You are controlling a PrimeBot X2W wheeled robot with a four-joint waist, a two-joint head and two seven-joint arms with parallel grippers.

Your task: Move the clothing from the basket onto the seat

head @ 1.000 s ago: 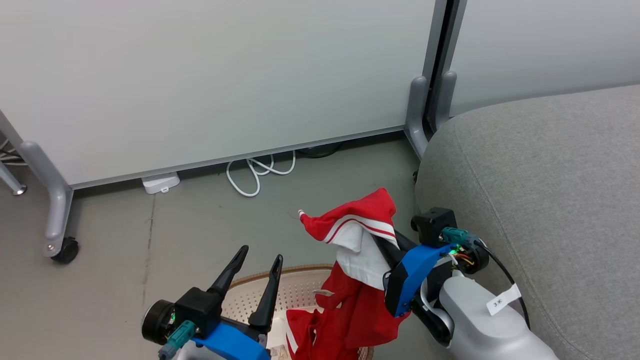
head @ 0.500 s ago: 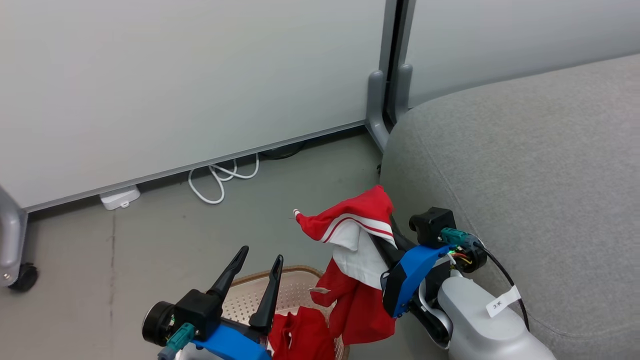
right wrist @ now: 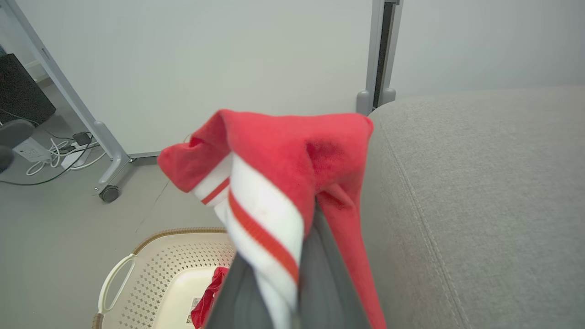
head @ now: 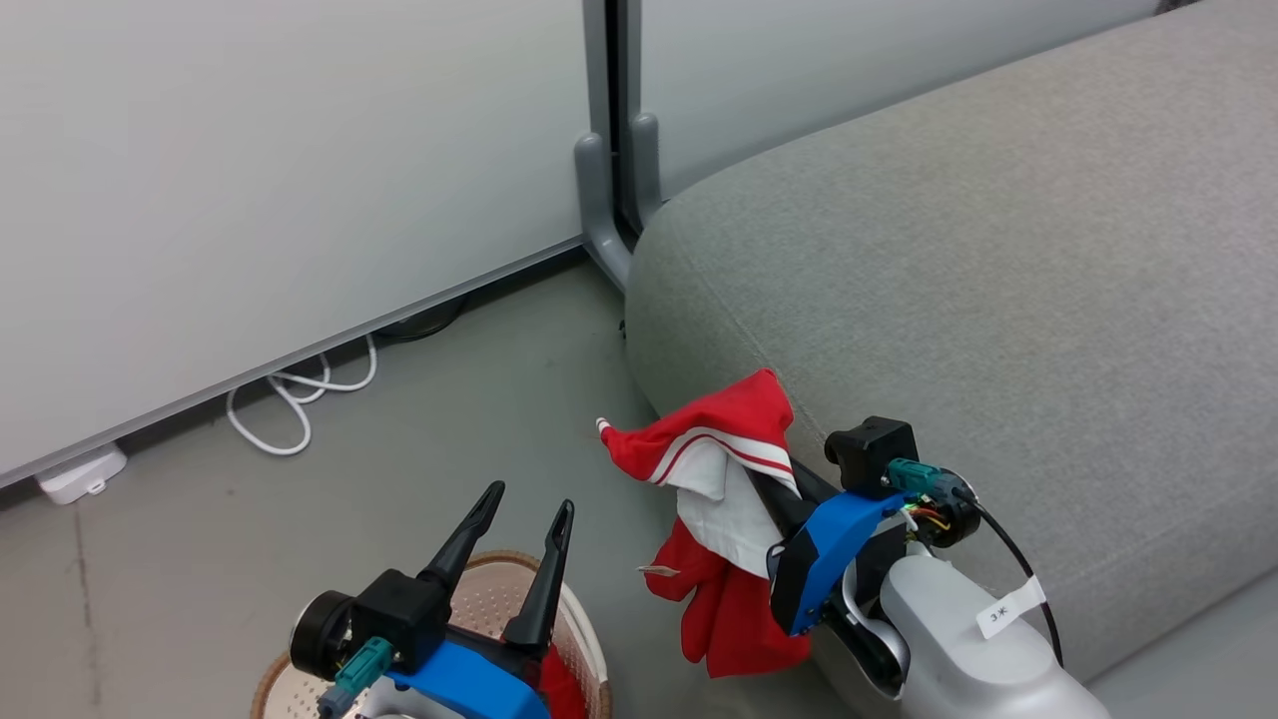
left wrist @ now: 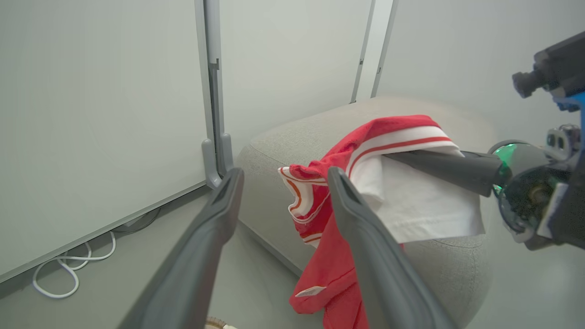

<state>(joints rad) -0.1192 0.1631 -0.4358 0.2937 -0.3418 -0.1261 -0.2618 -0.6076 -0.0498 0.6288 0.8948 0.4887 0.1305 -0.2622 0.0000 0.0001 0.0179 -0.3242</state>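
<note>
Head view, right gripper (head: pixel 777 491) clamping clothing (head: pixel 737 424)

My head camera looks forward and down over floor (head: pixel 479 399) and seat (head: pixel 998 250). Left wrist camera faces the seat's corner from low; right wrist's sits, I think, very close behind the garment (right wrist: pixel 283 151). All share seat and garment.

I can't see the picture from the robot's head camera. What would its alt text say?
The right gripper, fingers shut, holds up a red garment with white trim beside the grey seat. The left gripper, fingers open and empty, hovers above the basket, where more red cloth lies.
</note>
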